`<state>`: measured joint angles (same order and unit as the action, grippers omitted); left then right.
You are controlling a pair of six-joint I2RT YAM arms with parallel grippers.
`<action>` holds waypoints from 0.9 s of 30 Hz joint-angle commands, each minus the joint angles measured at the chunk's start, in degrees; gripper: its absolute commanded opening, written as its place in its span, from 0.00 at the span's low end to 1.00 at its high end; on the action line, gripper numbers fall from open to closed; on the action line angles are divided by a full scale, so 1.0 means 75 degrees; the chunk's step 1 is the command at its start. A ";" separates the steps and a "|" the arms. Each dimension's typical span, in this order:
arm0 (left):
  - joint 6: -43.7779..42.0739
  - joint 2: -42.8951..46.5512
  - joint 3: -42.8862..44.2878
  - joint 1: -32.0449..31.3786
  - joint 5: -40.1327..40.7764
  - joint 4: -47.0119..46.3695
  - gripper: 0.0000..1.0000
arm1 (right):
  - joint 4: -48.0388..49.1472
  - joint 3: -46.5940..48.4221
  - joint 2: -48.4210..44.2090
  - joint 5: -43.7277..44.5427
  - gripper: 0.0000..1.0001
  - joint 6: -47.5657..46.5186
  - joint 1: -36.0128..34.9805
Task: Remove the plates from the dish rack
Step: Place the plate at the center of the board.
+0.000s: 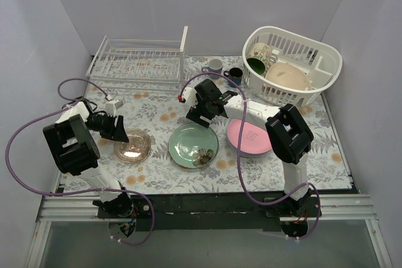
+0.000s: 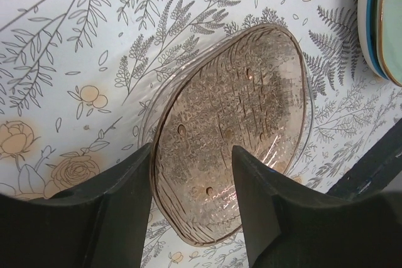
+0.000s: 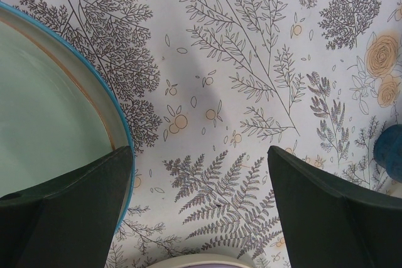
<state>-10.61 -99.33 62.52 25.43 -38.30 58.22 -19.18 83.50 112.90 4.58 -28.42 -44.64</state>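
The white wire dish rack stands at the back left; I see no plate standing in it. A mottled brown plate lies flat on the flowered mat. My left gripper is open just above it, and in the left wrist view the plate's near rim lies between the fingers. A pale green plate lies on a blue one at the centre. A pink plate lies on a purple one to its right. My right gripper is open and empty over bare mat beside the green plate.
A white oval slotted basket with dishes stands at the back right. A grey mug and a dark blue mug stand between rack and basket. Grey walls close in the left, right and back.
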 commanded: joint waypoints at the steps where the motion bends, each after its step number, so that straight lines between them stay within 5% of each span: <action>1: 0.0126 0.0423 0.0347 -0.0180 0.0103 -0.0110 0.50 | 0.0108 -0.0048 0.0028 0.0022 0.96 0.0017 -0.0024; 27: 0.0231 0.1689 -0.0906 -0.0332 0.0795 -0.0766 0.49 | 0.0085 -0.0060 -0.0007 -0.0060 0.96 0.0017 -0.0024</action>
<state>-8.93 -90.04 57.10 23.07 -33.15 54.70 -19.18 83.44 112.92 4.54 -28.42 -44.64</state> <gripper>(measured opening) 0.494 0.968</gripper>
